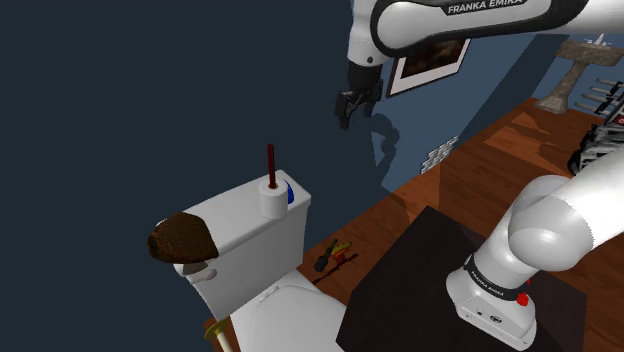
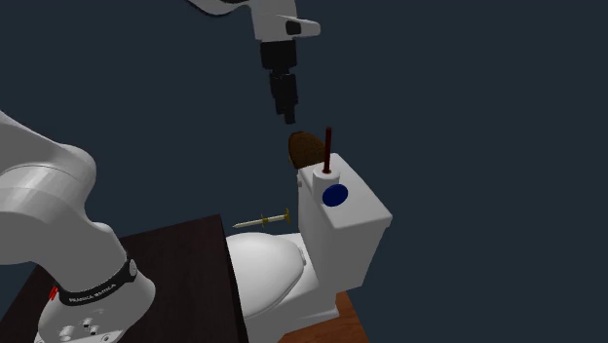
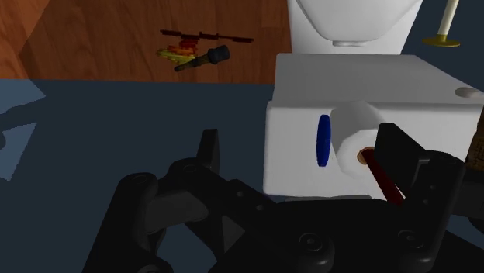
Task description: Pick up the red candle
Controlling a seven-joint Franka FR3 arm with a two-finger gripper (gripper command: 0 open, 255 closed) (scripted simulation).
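Shoulder view: your all-black gripper (image 1: 352, 108) is hovering wide open up and to the right of the thin red candle (image 1: 270, 160), which is standing in a white roll (image 1: 271, 198) on the white toilet tank (image 1: 235, 225). A blue disc (image 1: 289, 193) is sitting just beside the roll, and a wooden floor (image 1: 480, 170) is lying below.

- Toilet tank lid (image 1: 235, 208): white paper roll (image 1: 272, 200), dark red candle (image 1: 270, 162) upright in its core; blue disc (image 1: 289, 193) beside; brown lump (image 1: 182, 241) at one end.
- Wooden floor (image 1: 405, 200): small multicoloured object (image 1: 333, 257).
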